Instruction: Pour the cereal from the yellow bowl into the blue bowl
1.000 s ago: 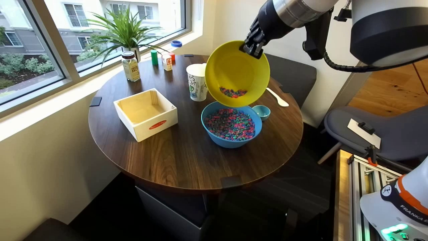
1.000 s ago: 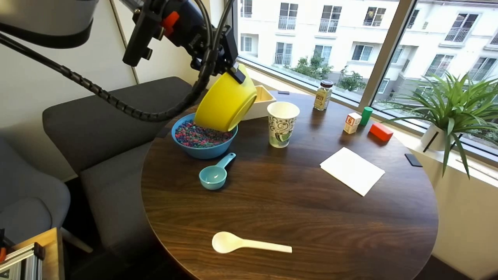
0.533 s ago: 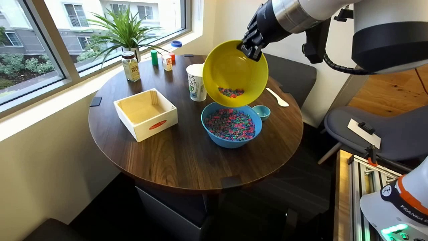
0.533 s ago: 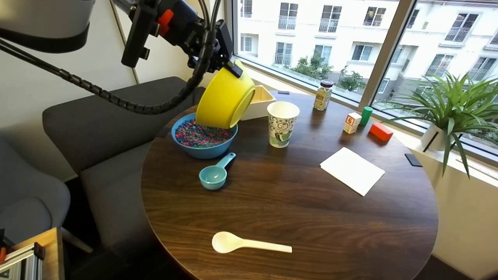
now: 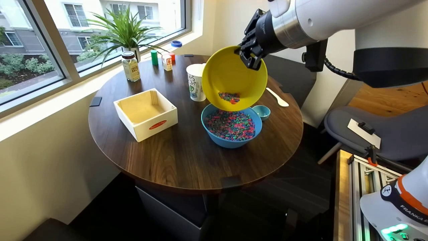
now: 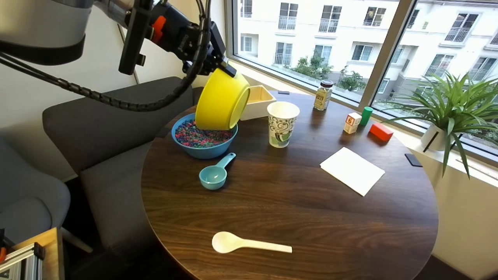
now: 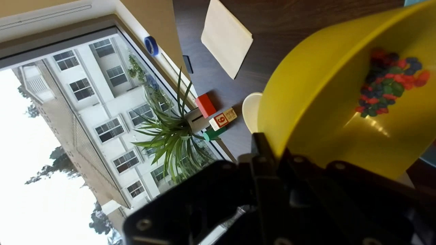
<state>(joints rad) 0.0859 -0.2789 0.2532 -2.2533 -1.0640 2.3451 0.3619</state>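
Above worktop (image 5: 177,154), your pincer (image 5: 246,58) grips tilted yellow bowl (image 5: 230,75) by rim, lower edge over blue bowl (image 5: 228,144); cereal (image 5: 230,125) in both, far more in blue one

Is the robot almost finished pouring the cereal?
Nearly, it looks like: lots of cereal already lies in the blue bowl. Now the pincer grips the yellow bowl, tilted over the blue one. Left: tipping out the small clump inside the yellow bowl.

Glossy plastic yellow bowl (image 5: 232,77), wood-grained table (image 6: 330,217)
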